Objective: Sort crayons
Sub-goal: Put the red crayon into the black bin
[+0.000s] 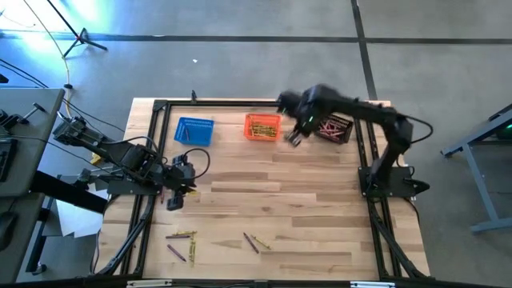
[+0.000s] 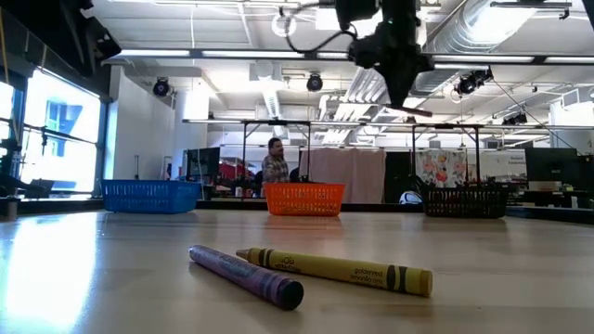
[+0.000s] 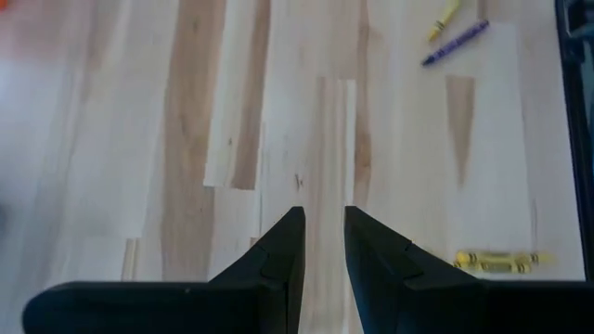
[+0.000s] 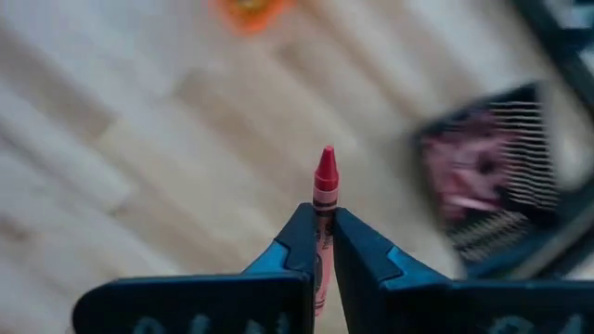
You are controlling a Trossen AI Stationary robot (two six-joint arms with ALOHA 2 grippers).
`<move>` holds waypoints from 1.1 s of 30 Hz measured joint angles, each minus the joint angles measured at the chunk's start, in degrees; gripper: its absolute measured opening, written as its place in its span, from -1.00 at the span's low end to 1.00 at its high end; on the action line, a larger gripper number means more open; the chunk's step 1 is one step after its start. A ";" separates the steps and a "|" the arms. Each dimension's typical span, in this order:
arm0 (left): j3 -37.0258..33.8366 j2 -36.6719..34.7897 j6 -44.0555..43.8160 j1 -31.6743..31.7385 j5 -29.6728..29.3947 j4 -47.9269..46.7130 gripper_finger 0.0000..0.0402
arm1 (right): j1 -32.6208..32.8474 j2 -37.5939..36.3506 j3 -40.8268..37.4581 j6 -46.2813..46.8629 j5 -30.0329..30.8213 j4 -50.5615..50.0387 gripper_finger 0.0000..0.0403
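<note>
My right gripper (image 1: pixel 294 140) hangs high over the table's far part, between the orange basket (image 1: pixel 262 126) and the black basket (image 1: pixel 334 128). It is shut on a red crayon (image 4: pixel 325 186). My left gripper (image 1: pixel 172 200) waits at the table's left side, tilted down over bare wood. Its fingers (image 3: pixel 324 223) stand a little apart with nothing between them. Loose crayons lie flat near the front edge: a group of yellow and purple ones (image 1: pixel 176 252) and a pair (image 1: pixel 254 242). The blue basket (image 1: pixel 194 131) stands at the far left. My right gripper pinches the red crayon by its paper-wrapped body (image 4: pixel 323 232) between the two fingers, which point down from above. The crayon's pointed tip (image 4: pixel 326 162) sticks out past the fingertips. The crayon is lifted well clear of the table, showing as a thin reddish line (image 2: pixel 418 111) under the gripper.
The orange basket holds yellow crayons and the black basket (image 4: pixel 483 186) reddish ones. A purple crayon (image 2: pixel 249 276) and a yellow crayon (image 2: pixel 339 270) lie close to the low camera. A black frame (image 1: pixel 160 108) borders the table. A person (image 2: pixel 274 162) stands in the room beyond.
</note>
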 joint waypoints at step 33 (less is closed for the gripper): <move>0.02 1.65 -7.72 11.94 -15.41 12.96 -0.68 | -33.68 -17.24 -43.98 -21.09 -6.93 34.29 -0.94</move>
